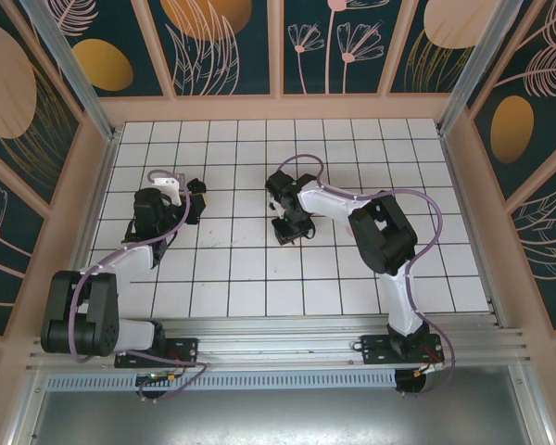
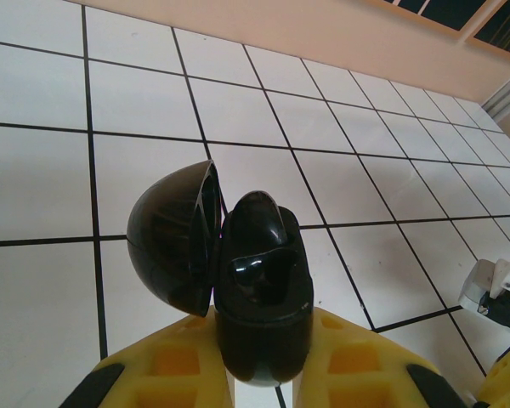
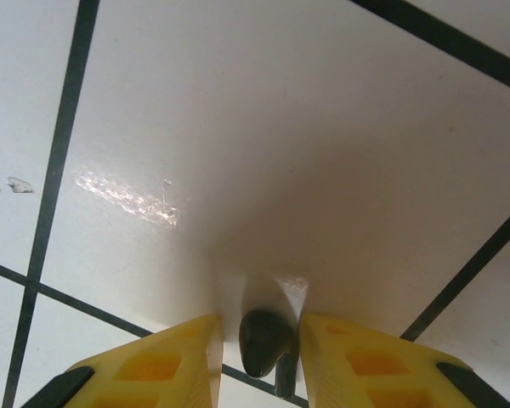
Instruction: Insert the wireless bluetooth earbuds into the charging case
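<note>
— On the white bench, seen from up high, where are the two hands?

— The left hand is over on the left. The right hand is nearer the middle, low down by the tiles. They are apart, with bare tiles between them.

— What does the left arm's own camera show?

— The left hand is closed tight on the black charging case. The lid hangs open to the left. The hollow part faces up at the camera. It is too dark to tell if anything is inside.

— And the right arm's camera?

— A tiny dark earbud sits between the two yellow fingers, right down at a white tile. The hand is narrow around it. One finger looks like it touches the earbud. I see a thin white gap on the other side, so I can't tell if it is squeezing.

— Which way does the earbud lie?

— Its round end points away from the camera. Its little stem points back toward the hand. So its long way runs along the fingers, not across them.

— So what does the next move turn on?

— The open case is to the left of the earbud. The right hand is the near one, since the earbud is between its fingers. I think it must grip the earbud well, carry it left and tip the stem down into the hollow. The earbud is small and smooth, so it could slip out.
</note>
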Robot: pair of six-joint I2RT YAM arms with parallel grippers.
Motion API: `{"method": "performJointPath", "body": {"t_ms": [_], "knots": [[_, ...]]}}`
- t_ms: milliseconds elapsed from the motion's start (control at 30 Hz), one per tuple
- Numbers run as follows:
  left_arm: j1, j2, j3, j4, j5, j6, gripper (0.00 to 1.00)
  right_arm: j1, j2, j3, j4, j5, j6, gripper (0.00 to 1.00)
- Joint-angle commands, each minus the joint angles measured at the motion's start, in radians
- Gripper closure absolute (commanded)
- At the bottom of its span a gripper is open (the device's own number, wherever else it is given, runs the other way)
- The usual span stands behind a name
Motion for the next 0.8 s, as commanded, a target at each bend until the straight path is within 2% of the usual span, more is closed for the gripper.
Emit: {"method": "performJointPath", "body": {"t_ms": [0,433,767], "knots": [[-0.008,0.008,0.027,-0.003,-0.004,0.016,1.0,-0.007,-0.028,-0.003,0.034,0.06,0.031,0.68],[-0.008,-0.003,0.028,-0.014,-0.008,0.021,1.0,-0.008,-0.025,-0.024,0.044,0.076,0.034,0.71],[-0.008,-0.002,0.027,-0.01,0.002,0.02,1.0,-0.008,-0.038,-0.057,0.074,0.074,0.046,0.78]]}}
